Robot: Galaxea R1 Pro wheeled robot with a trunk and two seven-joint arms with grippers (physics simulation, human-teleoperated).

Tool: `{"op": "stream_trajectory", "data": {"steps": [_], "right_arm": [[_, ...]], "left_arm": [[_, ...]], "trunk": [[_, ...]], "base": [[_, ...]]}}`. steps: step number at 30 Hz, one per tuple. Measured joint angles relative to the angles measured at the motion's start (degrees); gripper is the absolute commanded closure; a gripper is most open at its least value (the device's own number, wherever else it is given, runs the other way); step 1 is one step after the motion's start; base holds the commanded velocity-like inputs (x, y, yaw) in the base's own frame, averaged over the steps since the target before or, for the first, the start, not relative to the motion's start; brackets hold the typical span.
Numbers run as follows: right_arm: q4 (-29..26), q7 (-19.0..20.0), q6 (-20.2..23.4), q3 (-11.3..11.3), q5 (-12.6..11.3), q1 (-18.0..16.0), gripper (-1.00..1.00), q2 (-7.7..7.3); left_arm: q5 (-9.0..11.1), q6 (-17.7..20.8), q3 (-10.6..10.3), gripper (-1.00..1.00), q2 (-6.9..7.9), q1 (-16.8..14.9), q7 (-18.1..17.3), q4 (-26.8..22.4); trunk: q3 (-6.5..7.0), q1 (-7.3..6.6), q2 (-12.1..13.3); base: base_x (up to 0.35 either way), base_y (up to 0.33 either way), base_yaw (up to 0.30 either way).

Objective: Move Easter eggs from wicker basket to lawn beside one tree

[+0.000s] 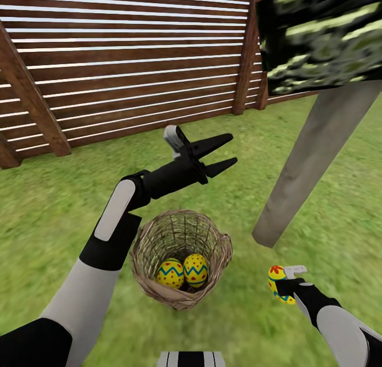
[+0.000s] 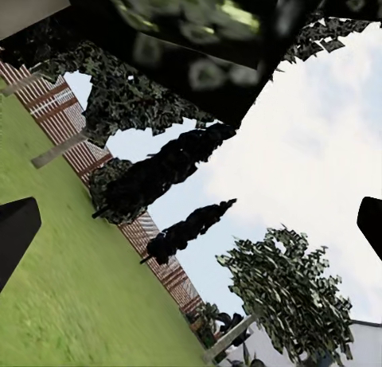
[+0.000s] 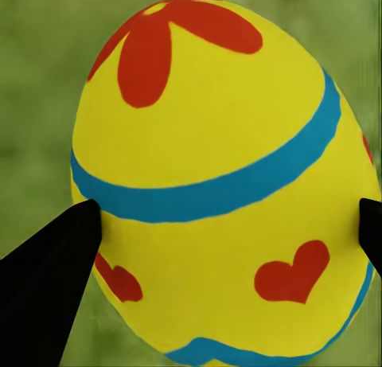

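1 egg (image 1: 277, 284), yellow with a red flower mark, blue bands and red hearts, sits clamped in the right gripper (image 1: 281, 286), whose dark fingers (image 3: 49, 259) press its 2 flanks as the right wrist view shows; it is held above the lawn (image 1: 53, 208) to the right of the wicker basket (image 1: 181, 255), on the near side of the foot of the tree (image 1: 307, 160), which looks like a carry toward the trunk, so I judge the step in hand to be the first placement. The grip sits across the egg's middle, probably so the rounded shell does not slip out. The other 2 eggs (image 1: 183, 271) lie side by side and touching at the bottom of the basket, zigzag bands facing up, so 2 of the 3 are not yet out. The left gripper (image 1: 225, 152) hovers above and beyond the basket with its jaws spread wide and nothing between them, likely parked clear of the rim or ready for the next pick. The basket stands upright on the grass, near the pale grey-beige trunk, which leans in the head view under a blocky dark canopy (image 1: 318, 38). The grass is flat, mottled green and blurry. Behind it a brown slatted fence (image 1: 132, 64) closes the garden; the left wrist view adds slim black trees (image 2: 171, 172), another leafy tree (image 2: 294, 295) and pale sky.
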Motion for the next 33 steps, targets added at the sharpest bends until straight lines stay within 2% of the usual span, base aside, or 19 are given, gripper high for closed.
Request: {"op": "stream_trajectory", "data": {"steps": [4, 9, 16, 20, 23, 26, 28, 33], "right_arm": [[-0.1, 0.0, 0.0, 0.0, 0.0, 0.0, 1.00, 0.00], [-0.1, 0.1, 0.0, 0.0, 0.0, -0.1, 1.00, -0.07], [-0.1, -0.2, 0.4, 0.6, 0.0, -0.1, 1.00, -0.18], [-0.1, -2.2, 6.1, 0.8, -0.2, -0.4, 1.00, -0.07], [0.0, -2.7, 7.3, 0.8, -0.2, -3.0, 1.00, 0.05], [0.0, -3.0, 7.4, 0.8, -0.1, -4.3, 1.00, 1.33], [-0.1, -5.1, 7.4, 0.8, -0.1, -4.9, 1.00, 2.48], [-0.1, -6.3, 7.2, 0.7, 0.0, -5.3, 1.00, 2.90]], "left_arm": [[0.0, 0.0, -0.1, -1.00, 0.05, 0.3, 0.1, 0.0], [0.0, 0.0, -1.1, -1.00, 0.40, 0.5, 0.1, 0.1], [0.0, 0.0, -1.2, -1.00, 0.28, 0.5, 0.2, 0.0], [0.1, 0.0, -2.1, -1.00, 0.06, 0.4, 0.3, 0.0], [0.1, 0.0, -2.4, -1.00, -0.11, 0.4, 0.3, -0.1], [0.1, 0.0, -2.5, -1.00, -0.12, 0.4, 0.3, -0.2], [0.1, 0.0, -2.5, -1.00, -0.13, 0.4, 0.3, -0.2], [0.1, 0.0, -2.5, -1.00, -0.18, 0.4, 0.3, -0.2]], "trunk": [[0.00, 0.02, 0.0], [-1.10, 0.15, -0.1], [-2.66, 0.33, -0.2], [-3.54, 0.43, -0.2], [-4.20, 0.51, -0.3], [-4.87, 0.59, -0.3], [-5.32, 0.64, -0.3], [-6.43, 0.77, -0.4]], "base": [[0.012, -0.013, 0.000], [0.000, 0.000, 0.000], [0.000, 0.000, 0.000], [0.000, 0.000, 0.000], [0.000, 0.000, 0.000], [0.000, 0.000, 0.000], [0.000, 0.000, 0.000], [0.000, 0.000, 0.000]]}}
